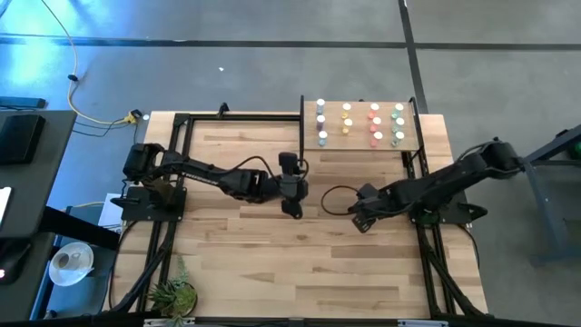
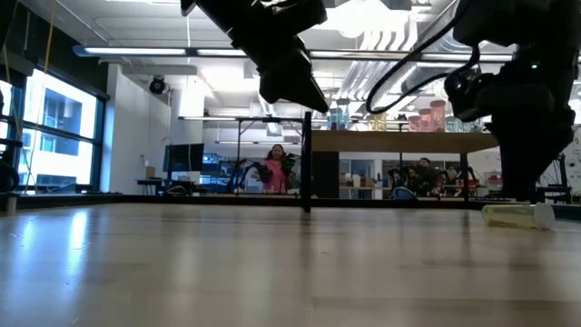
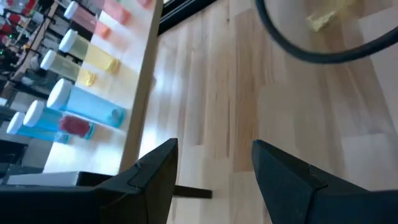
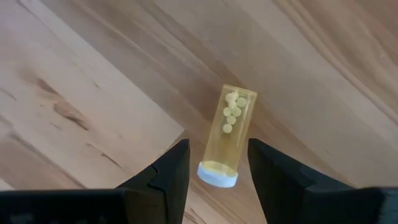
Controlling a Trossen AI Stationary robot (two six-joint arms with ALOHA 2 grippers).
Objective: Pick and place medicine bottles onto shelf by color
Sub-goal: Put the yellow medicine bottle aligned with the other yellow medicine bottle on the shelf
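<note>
A yellow bottle (image 4: 231,134) with a white cap lies on its side on the plank tabletop; it also shows in the low view (image 2: 517,215). My right gripper (image 4: 217,142) is open just above it, one finger on either side of its cap end, touching nothing. My left gripper (image 3: 214,149) is open and empty, above the table's middle (image 1: 292,204). The shelf (image 1: 363,143) stands at the far edge with several upright bottles in blue, yellow, red and green columns; the left wrist view shows blue (image 3: 87,106), yellow (image 3: 93,56) and red ones.
A black cable loop (image 1: 334,195) lies between the two grippers. Black frame rails (image 1: 182,163) run along the table's left and right sides. A small plant (image 1: 172,295) stands at the near left corner. People show in the room behind (image 2: 275,168).
</note>
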